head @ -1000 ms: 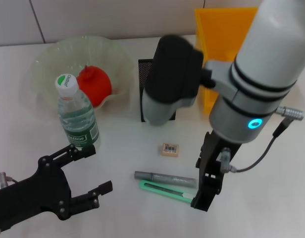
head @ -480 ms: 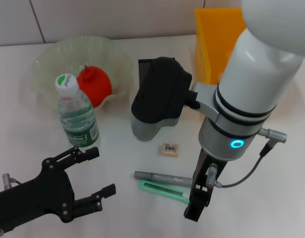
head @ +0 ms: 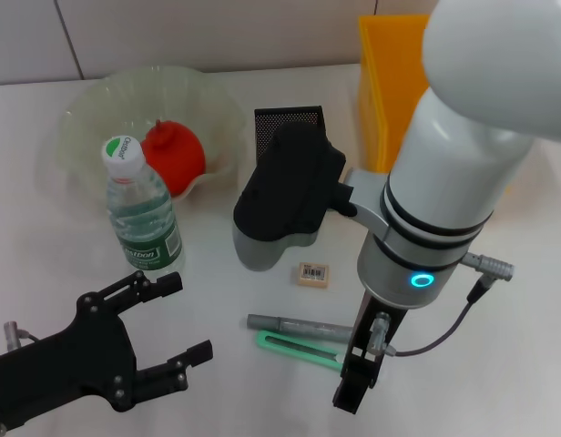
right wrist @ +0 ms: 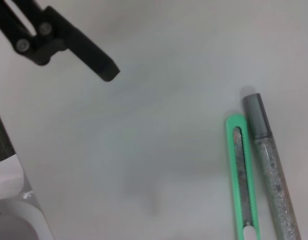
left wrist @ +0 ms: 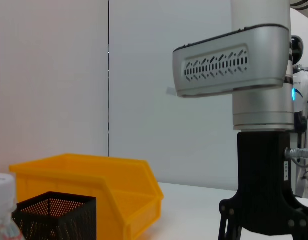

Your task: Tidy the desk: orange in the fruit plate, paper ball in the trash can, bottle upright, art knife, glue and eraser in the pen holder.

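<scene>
1. Hanging low in the lower right of the head view, the right gripper (head: 353,390) sat just past the near end of the slim mint-green art knife (head: 300,351); whether its fingers were apart or closed could not be told.
2. That art knife lay flat on the plain white surface (head: 499,346), side by side with the slim grey-silver glue stick (head: 299,326), the two almost touching.
3. Just beyond them, near the frame's centre, lay the small beige eraser (head: 313,273) with its barcode sticker.
4. At the lower left, the black left gripper (head: 158,332) hovered with its fingers spread wide, holding nothing.
5. The small clear plastic bottle (head: 142,211) with a green label stood upright at centre left.
6. Behind it, at upper left, the red-orange pomegranate (head: 176,157) rested inside the translucent pale green fruit plate (head: 89,109).
7. The black mesh pen holder (head: 288,122) stood at upper centre, partly hidden by the right arm.
8. The yellow-orange trash can (head: 390,64) stood at upper right.
</scene>
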`<control>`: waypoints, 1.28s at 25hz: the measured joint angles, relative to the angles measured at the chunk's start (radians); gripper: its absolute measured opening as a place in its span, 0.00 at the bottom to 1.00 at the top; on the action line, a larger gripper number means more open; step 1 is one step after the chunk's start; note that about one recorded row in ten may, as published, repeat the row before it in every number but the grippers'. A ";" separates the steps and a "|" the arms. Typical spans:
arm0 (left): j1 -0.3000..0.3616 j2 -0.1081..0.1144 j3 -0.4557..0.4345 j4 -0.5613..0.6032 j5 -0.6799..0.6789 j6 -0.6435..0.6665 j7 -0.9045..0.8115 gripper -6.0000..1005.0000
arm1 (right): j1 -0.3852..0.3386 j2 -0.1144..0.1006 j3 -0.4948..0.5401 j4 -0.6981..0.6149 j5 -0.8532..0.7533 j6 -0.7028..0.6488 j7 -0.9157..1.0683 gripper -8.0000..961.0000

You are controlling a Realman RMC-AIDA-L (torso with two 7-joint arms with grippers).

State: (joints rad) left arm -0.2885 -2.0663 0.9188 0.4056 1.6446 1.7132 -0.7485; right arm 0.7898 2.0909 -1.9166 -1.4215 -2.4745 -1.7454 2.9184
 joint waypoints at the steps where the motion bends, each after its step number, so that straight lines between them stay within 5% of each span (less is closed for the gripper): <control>1: 0.000 0.000 0.000 0.000 0.000 0.001 0.000 0.81 | 0.000 0.000 -0.005 0.004 -0.001 0.007 0.000 0.83; 32: 0.009 0.005 0.003 0.005 0.033 0.003 -0.010 0.81 | 0.001 0.000 -0.056 0.091 0.002 0.123 -0.028 0.81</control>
State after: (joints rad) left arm -0.2791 -2.0616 0.9215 0.4107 1.6773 1.7166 -0.7588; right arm 0.7904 2.0906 -1.9723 -1.3305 -2.4730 -1.6220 2.8908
